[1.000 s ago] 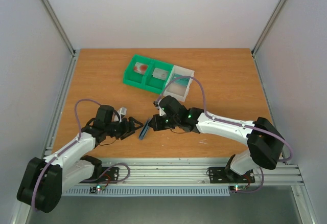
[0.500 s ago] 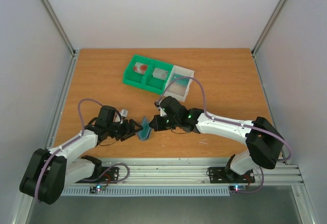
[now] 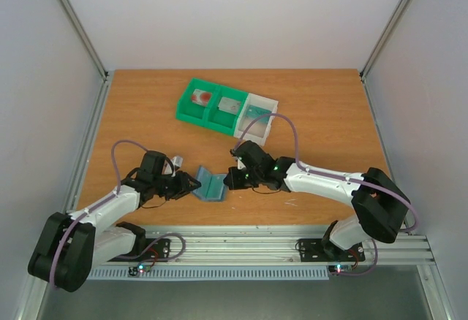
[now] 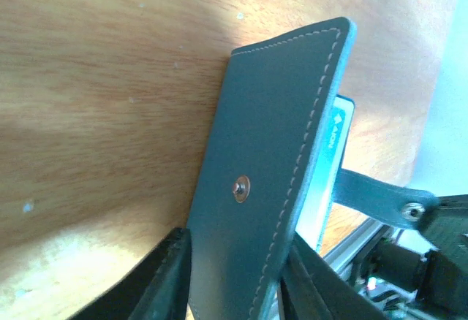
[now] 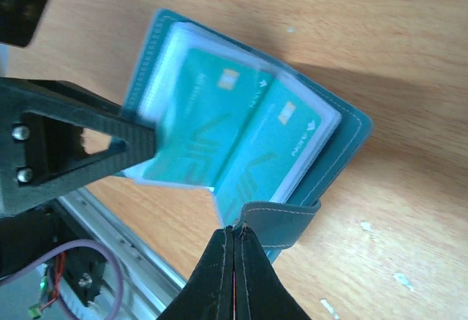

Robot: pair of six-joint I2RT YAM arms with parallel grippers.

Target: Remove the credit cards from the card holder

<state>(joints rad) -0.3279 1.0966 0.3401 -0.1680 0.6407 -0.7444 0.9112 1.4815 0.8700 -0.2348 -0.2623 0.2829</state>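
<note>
Near the table [image 3: 329, 115]'s front edge, well apart from the bin [image 3: 196, 120] behind it, the holder [image 3: 212, 185] stands open, with teal cards [image 5: 241, 141] showing in its sleeves. The left claw [image 3: 192, 183] clasps one cover from both sides. The right claw [image 5: 234, 231], fully closed, pinches the strap [image 5: 281, 229].

My left arm [image 3: 110, 207] stretches forward and inward, lying low, with the wrist turned toward the middle. My left fingers [image 4: 167, 280] stand partly apart, one on each side of the card holder [image 4: 270, 159], pressed against its cover. My right arm [image 3: 325, 181] reaches in from the other side, elbow far out to the right, wrist low. My right fingers [image 5: 219, 276] are squeezed together, their tips pinching the card holder's strap.
</note>
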